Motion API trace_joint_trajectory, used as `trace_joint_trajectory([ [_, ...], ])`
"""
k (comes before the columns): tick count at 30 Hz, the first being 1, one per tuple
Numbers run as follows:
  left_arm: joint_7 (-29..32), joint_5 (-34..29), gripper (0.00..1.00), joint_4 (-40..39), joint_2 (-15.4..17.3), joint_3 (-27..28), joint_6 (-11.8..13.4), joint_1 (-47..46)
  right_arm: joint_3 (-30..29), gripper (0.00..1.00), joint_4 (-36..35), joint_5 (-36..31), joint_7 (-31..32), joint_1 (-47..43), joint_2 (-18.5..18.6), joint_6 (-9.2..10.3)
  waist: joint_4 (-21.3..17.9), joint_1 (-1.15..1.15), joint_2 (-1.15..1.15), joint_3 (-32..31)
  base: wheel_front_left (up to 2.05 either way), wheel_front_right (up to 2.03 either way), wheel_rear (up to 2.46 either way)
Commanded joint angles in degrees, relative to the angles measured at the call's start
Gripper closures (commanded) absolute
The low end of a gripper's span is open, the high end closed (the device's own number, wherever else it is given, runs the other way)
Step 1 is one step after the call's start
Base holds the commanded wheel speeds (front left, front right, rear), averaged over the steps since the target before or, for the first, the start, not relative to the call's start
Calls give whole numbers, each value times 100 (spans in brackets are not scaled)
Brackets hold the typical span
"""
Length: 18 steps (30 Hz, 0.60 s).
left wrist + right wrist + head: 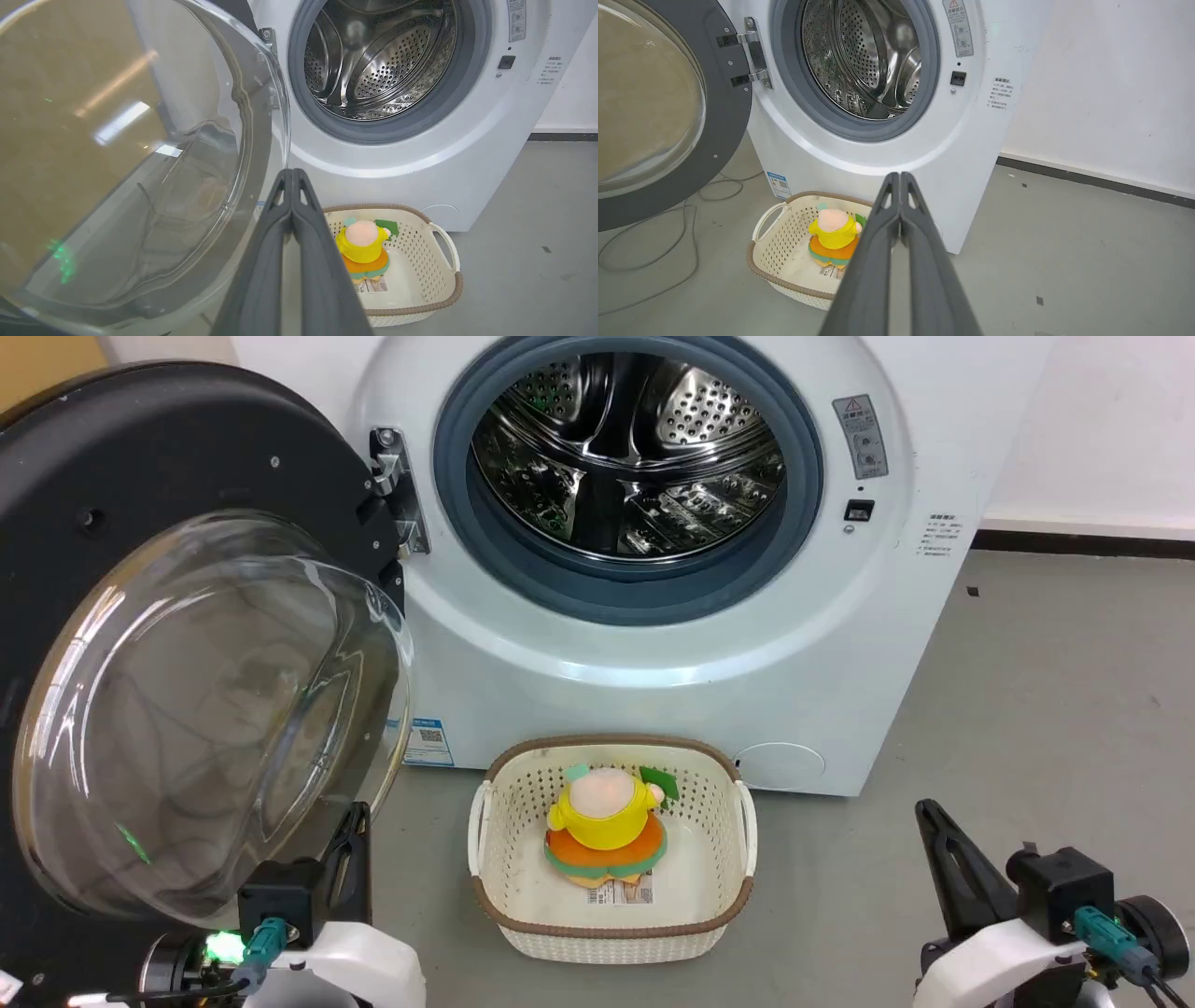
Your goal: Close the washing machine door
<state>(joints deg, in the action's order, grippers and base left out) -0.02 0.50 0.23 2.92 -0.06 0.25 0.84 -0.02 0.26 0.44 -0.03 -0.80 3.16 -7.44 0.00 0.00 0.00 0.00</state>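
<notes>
Door: washing machine door (187,691) swung fully open, left of washing machine (653,653).
Left gripper (292,173): fingers pressed together, empty, beside door glass.
Right gripper (900,176): fingers together, empty, well apart from door.

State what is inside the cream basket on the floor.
A yellow-and-orange plush toy lies in the basket, a printed label at its edge. The basket floor beneath the toy is covered.

door (205,709): left of washing machine (653,653) | basket (519,803): before it | toy (607,821): in basket
</notes>
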Motion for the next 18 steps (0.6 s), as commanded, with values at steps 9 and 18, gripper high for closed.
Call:
trace_joint_trajectory([
  [9, 2, -50, 100, -23, -4, 6, -25, -84, 2, 100, -26, -44, 3, 80, -28, -5, 0, 0, 0, 0, 0, 0, 0],
  [18, 2, -50, 100, -23, -4, 6, -25, -84, 2, 100, -26, -44, 3, 80, -28, -5, 0, 0, 0, 0, 0, 0, 0],
])
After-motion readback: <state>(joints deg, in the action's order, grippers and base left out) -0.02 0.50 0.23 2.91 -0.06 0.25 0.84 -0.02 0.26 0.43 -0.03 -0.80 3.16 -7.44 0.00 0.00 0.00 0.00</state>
